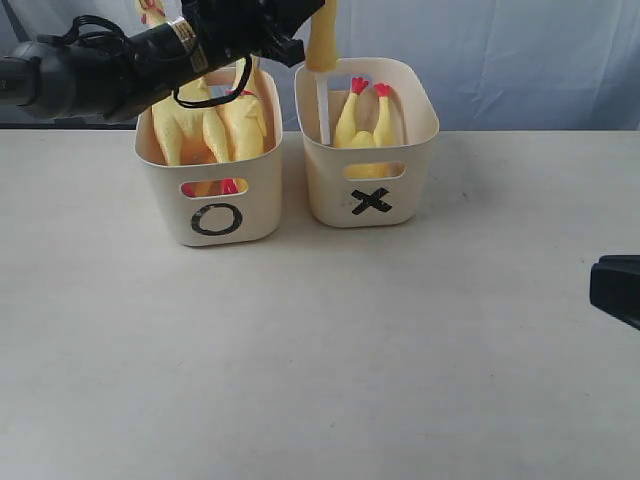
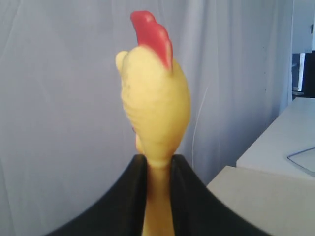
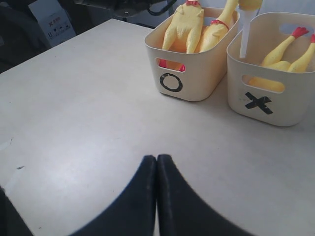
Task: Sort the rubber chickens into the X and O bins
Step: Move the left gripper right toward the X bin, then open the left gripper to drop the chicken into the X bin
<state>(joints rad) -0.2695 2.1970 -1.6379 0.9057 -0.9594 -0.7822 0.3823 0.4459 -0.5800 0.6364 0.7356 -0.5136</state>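
My left gripper (image 2: 157, 164) is shut on the neck of the head-and-neck rubber chicken (image 2: 155, 93), whose red comb points away from the jaws. In the exterior view this gripper (image 1: 303, 42) holds that piece (image 1: 323, 35) above the X bin (image 1: 410, 185), with its white stick (image 1: 323, 110) reaching down inside the bin. A headless body (image 1: 362, 125) with red feet lies in the X bin. Two long chickens (image 1: 210, 125) stand in the O bin (image 1: 255, 205). My right gripper (image 3: 157, 160) is shut and empty over bare table, in front of both bins.
The bins stand side by side at the back of the white table (image 1: 300, 350), before a pale curtain (image 1: 500, 60). The left arm (image 1: 100, 65) reaches across above the O bin. The right gripper's black body (image 1: 615, 290) shows at the right edge.
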